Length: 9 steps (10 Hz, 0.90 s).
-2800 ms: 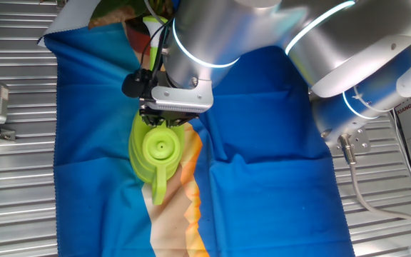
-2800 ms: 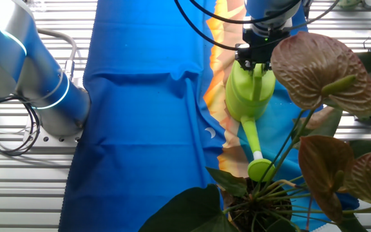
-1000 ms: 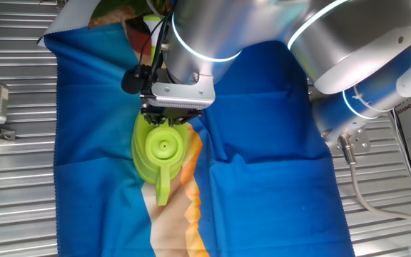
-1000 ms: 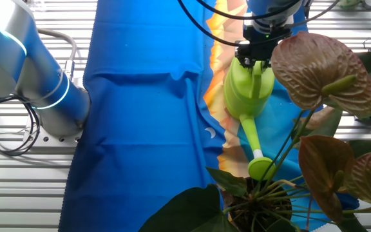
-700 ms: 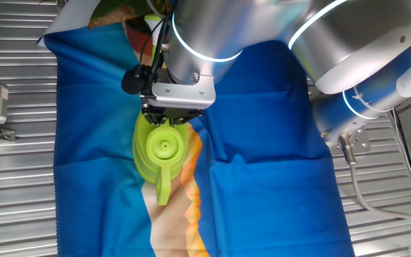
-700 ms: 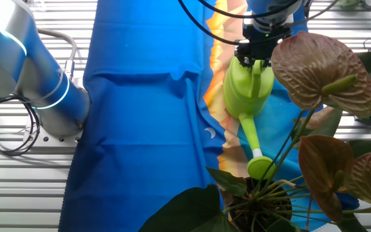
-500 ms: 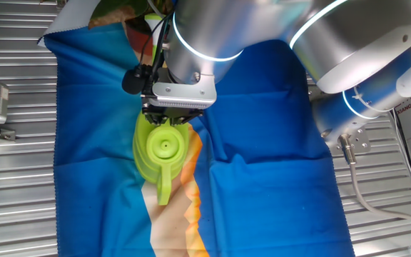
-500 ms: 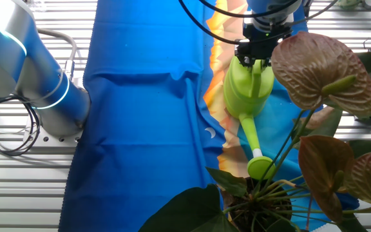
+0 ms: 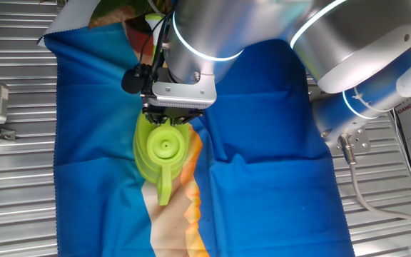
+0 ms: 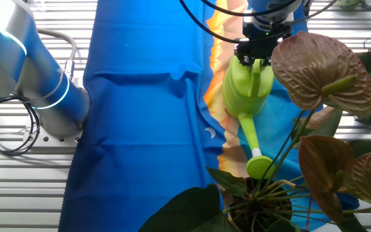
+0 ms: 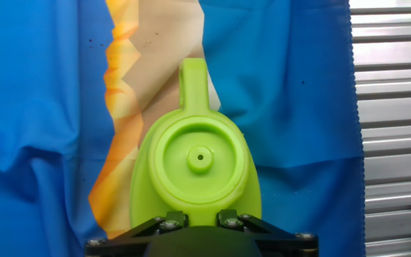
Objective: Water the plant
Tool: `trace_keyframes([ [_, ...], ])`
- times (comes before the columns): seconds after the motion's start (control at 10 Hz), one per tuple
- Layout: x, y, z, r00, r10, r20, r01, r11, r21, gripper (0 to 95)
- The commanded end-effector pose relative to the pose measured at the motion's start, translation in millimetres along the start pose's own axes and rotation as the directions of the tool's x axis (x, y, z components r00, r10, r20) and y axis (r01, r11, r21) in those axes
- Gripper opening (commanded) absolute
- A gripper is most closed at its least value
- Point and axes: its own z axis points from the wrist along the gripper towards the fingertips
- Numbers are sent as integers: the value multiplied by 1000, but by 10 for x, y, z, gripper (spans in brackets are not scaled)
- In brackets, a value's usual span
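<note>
Single arm [image 9: 348,43] reaches in over the blue cloth [image 9: 262,164], silver links with a glowing ring at the wrist [image 9: 198,43]. Wrist points straight down at the cloth. Gripper [image 9: 164,120] hangs directly above the cloth's orange-and-tan stripe, its jaws closed on the top handle of the watering can [image 9: 160,153]. In the hand view only the black base of the fingers [image 11: 164,224] shows, bracketing the can's top handle. Arm base [image 10: 37,84] stands beside the cloth's edge.
</note>
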Motion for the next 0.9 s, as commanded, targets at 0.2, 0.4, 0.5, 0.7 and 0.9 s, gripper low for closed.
trace_keyframes([
  [0.2, 0, 3, -18, 1000, 6, -2, -6, 1000, -1, 0],
  [0.4, 1, 6, -30, 1000, 7, 0, -7, 1000, -2, 0],
  [0.5, 3, 8, -36, 1000, 7, 0, -7, 1000, -2, 0],
  [0.7, 9, 12, -54, 1000, 7, -2, -7, 1000, -6, 0],
  [0.9, 25, 13, -76, 1000, 8, 1, -8, 1000, -9, 0],
])
